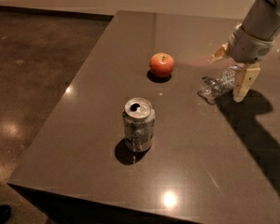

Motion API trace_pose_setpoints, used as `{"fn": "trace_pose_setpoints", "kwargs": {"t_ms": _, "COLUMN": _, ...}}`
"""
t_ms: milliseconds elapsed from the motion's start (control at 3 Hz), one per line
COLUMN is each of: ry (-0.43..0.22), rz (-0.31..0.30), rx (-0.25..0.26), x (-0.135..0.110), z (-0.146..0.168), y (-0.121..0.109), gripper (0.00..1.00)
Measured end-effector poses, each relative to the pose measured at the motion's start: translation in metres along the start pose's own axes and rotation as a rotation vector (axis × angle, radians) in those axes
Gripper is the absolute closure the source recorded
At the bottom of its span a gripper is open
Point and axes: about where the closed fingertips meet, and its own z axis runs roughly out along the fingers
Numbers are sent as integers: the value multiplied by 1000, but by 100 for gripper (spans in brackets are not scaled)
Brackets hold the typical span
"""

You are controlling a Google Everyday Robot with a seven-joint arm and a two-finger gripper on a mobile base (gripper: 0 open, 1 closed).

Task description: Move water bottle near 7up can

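The water bottle (218, 84) lies on its side on the dark table (84, 106) at the right, clear and crinkled. The 7up can (138, 124) stands upright near the table's front middle, its opened top facing up. My gripper (231, 69) hangs over the right end of the bottle. It is open, with one pale finger (243, 82) on the near side of the bottle and the other on the far side. The bottle's right end is hidden behind the gripper. The bottle lies well to the right of the can and farther back.
A red-orange apple (161, 65) sits on the table between the can and the bottle, toward the back. The table's left and front edges drop off to a polished floor (28, 69). My arm casts a long shadow on the table's right side.
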Motion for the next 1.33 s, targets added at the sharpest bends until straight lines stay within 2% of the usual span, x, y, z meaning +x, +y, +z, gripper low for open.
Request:
{"fn": "trace_pose_setpoints", "kwargs": {"t_ms": 333, "ry": -1, "rz": -6, "rx": -18, "x": 4, "z": 3, "y": -7, "gripper": 42}}
{"fn": "trace_pose_setpoints", "kwargs": {"t_ms": 1000, "ry": 4, "rz": -1, "rx": 14, "x": -13, "z": -9, "y": -6, "gripper": 88}}
{"fn": "trace_pose_setpoints", "kwargs": {"t_ms": 1333, "ry": 23, "rz": 14, "rx": 34, "x": -41, "z": -22, "y": 11, "gripper": 100}}
